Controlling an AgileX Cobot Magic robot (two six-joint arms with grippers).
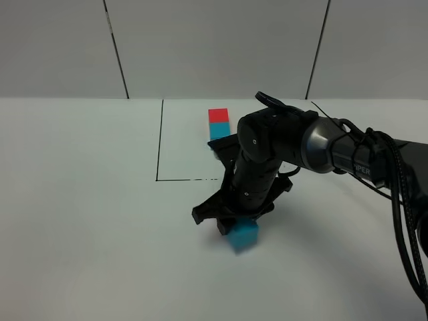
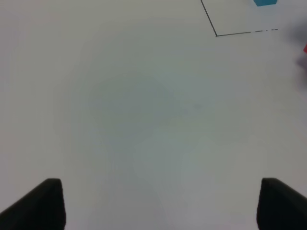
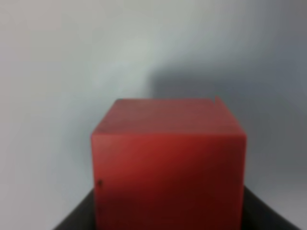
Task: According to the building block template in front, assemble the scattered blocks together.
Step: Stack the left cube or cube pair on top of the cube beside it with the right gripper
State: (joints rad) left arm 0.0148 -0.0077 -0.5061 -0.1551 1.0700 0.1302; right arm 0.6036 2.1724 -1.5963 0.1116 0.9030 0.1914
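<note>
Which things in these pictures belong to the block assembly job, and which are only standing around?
Belonging to the job:
- building block template, red cube above cyan cube inside the black outline
- loose cyan cube, below the right gripper
- loose red cube, held between the right gripper's fingers

Only around:
- white table
- left gripper, open over bare table

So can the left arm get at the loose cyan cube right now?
Probably not easily: the right claw, shut on the red cube, hangs right over the cyan cube, crowding it. The left claw is open over bare table.
</note>
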